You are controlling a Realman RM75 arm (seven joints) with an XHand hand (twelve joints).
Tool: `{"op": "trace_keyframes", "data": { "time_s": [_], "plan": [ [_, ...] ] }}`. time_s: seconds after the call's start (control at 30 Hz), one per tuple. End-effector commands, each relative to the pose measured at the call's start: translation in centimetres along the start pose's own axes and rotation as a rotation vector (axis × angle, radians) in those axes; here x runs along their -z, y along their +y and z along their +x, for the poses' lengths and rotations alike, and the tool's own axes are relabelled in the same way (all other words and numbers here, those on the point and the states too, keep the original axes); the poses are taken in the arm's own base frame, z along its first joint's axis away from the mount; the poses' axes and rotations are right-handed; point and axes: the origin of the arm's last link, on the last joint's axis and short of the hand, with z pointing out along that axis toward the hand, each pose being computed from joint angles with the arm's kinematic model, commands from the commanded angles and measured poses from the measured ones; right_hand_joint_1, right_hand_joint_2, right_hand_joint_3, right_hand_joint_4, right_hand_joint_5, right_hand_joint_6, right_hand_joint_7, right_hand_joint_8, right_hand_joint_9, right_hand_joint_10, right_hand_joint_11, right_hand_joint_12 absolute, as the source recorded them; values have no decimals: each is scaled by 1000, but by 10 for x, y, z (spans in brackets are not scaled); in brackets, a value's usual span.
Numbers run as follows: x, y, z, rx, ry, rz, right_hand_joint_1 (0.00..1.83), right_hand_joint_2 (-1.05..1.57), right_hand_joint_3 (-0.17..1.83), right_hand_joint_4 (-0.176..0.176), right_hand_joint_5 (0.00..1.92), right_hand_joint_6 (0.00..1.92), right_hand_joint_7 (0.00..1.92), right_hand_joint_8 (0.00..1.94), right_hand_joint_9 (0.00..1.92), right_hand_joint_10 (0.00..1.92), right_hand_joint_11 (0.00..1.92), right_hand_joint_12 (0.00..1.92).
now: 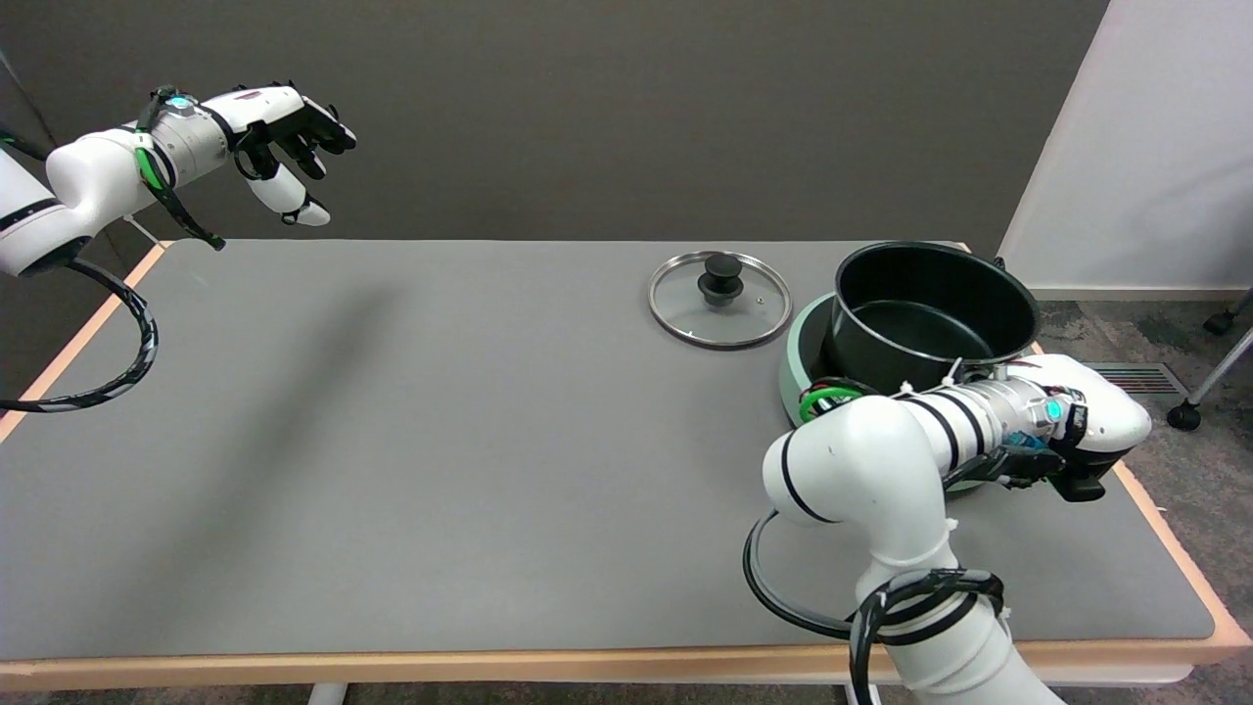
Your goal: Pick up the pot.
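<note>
Progress is partial: the round black metal pot [930, 313] sits in its pale green ring base [805, 354] at the right of the frame. My right hand [1087, 431] reaches its near side; whether it grips, I cannot tell. Lifting remains.

black pot [930, 313], robot hand [1087, 421] beside it

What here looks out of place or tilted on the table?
The pot looks tilted: it leans on the green base rather than sitting level in it. The right hand is at its near side; whether it grips the pot cannot be told. The glass lid lies flat beside it. Nothing is spilled.
</note>
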Motion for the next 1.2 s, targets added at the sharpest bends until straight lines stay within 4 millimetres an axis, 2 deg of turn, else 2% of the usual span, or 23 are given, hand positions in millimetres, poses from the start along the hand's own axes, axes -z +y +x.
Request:
{"op": "trace_keyframes", "data": {
  "time_s": [0.03,0.2,0.33,0.4,0.43,0.47,0.5,0.53,0.57,0.63,0.83,0.93,1.0,1.1,1.2],
  "plan": [
    [1,-2,2,-3,1,14,1266,222,703,-27,1899,1899,1899,1899,1899,1899,1899,1899],
    [1,-2,0,1,-2,14,1266,204,759,-39,1862,1862,1862,1862,1862,1862,1862,1862],
    [1,-2,1,-10,-2,15,1152,668,738,-43,1856,1856,1856,1856,1856,1856,1856,1856],
    [1,-2,2,-15,-1,16,1140,682,741,-44,1856,1856,1856,1856,1856,1856,1856,1856],
    [1,-2,2,-16,-1,16,1032,945,733,-48,1856,1856,1856,1856,1856,1856,1856,1856],
    [1,-2,3,-19,0,16,1059,879,747,-47,1857,1857,1857,1857,1857,1857,1857,1857],
    [1,-2,3,-21,2,15,909,942,947,-69,1862,1862,1862,1862,1862,1862,1862,1862],
    [1,-2,3,-22,1,15,930,1029,820,-65,1858,1858,1858,1858,1858,1858,1858,1858],
    [1,-2,3,-22,0,15,867,962,866,-51,1869,1869,1869,1869,1869,1869,1869,1869],
    [0,-2,3,-24,-2,13,859,994,794,-47,1875,1875,1875,1875,1875,1875,1875,1875],
    [-1,-1,3,-36,0,9,705,1327,557,-46,1884,1884,1884,1884,1884,1884,1884,1884],
    [0,-1,3,-35,0,11,761,1341,415,-47,1882,1882,1882,1882,1882,1882,1882,1882],
    [0,-2,3,-34,2,16,827,1296,388,-49,1879,1879,1879,1879,1879,1879,1879,1879],
    [1,-3,4,-33,9,22,910,1260,495,-69,1874,1874,1874,1874,1874,1874,1874,1874],
    [3,-4,5,-31,23,34,936,1270,571,-68,1869,1869,1869,1869,1869,1869,1869,1869]
  ]
}}
